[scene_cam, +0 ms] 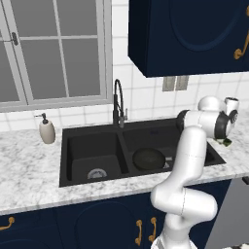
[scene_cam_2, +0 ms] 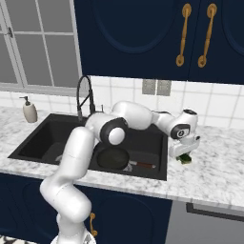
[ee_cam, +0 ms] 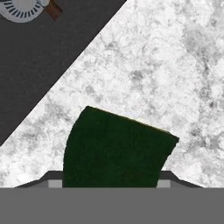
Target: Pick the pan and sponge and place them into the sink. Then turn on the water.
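Sponge [ee_cam: 116,148] on the counter [ee_cam: 175,65] just right of the sink [scene_cam: 97,141], dark green top up, between the fingers of the gripper [scene_cam_2: 185,155]; jaws apart either side, grip not confirmed. Pan [scene_cam: 149,158] already in the right basin. Risk: pinching off-centre and squeezing the soft block out sideways, or lifting too early and dropping it short of the basin.

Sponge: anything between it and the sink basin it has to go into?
Nothing visible. The small sponge with a dark green top lies on bare marble counter right of the black double-basin sink, under the end effector. The round black frying pan already lies in the near basin.
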